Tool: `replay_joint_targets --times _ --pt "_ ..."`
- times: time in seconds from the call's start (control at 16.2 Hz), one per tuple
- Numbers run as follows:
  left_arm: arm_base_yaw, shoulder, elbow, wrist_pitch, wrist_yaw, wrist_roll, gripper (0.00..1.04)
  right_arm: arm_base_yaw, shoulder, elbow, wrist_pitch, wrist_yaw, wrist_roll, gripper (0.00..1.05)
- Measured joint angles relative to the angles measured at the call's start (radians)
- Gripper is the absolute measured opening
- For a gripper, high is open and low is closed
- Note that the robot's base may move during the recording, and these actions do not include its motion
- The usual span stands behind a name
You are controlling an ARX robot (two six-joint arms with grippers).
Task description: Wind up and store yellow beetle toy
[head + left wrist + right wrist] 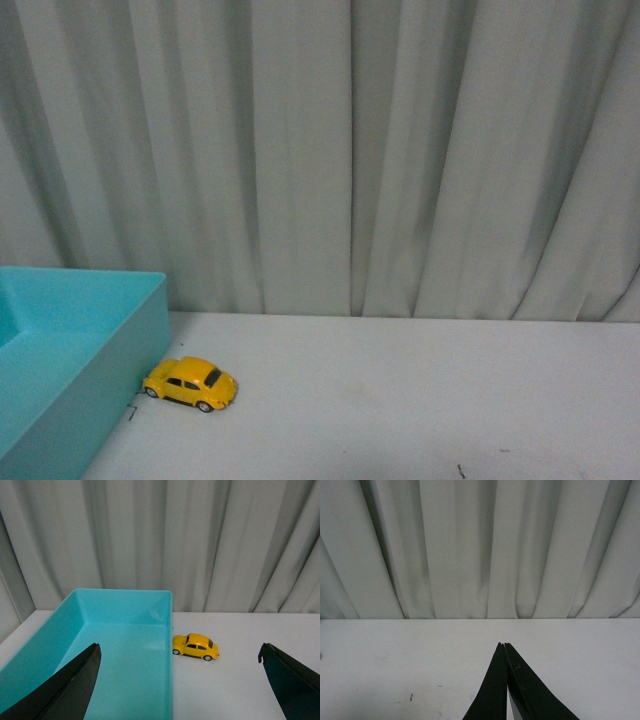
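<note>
The yellow beetle toy is seen standing on its wheels on the white table, outside the turquoise bin. It is placed just beside the bin's right wall, near the far corner; whether the nose touches the wall cannot be told. To the right of the toy the table stretches wide, and its far edge is met by a grey curtain. Two small dark marks are noticed on the table near the front edge. The left gripper is held with its fingers spread far apart, nothing between them, above the bin's right rim. The right gripper is pressed together on nothing, over the table.
</note>
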Motion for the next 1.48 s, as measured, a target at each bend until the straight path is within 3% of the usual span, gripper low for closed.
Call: replay_joint_targets --times 0.74,0.8,0.86,1.05,1.11,1.48 --pt "0.0 0.0 0.0 0.0 0.0 0.0 0.98 0.0 -0.271 -0.046 -0.208 0.0 0.0 0.02" --pt "0.0 0.0 0.0 0.0 0.0 0.0 0.98 0.0 -0.293 -0.046 -0.238 0.0 0.001 0.02" --pt "0.0 0.0 0.0 0.0 0.0 0.0 0.98 0.0 -0.403 -0.045 -0.391 0.001 0.0 0.02" --pt "0.0 0.0 0.0 0.0 0.001 0.0 0.98 0.0 -0.449 -0.045 -0.395 0.002 0.0 0.02" --pt "0.0 0.0 0.0 0.0 0.0 0.0 0.98 0.0 -0.451 -0.045 -0.394 0.003 0.0 0.07" --pt "0.0 0.0 0.0 0.0 0.0 0.0 0.98 0.0 -0.451 -0.045 -0.394 0.003 0.0 0.81"
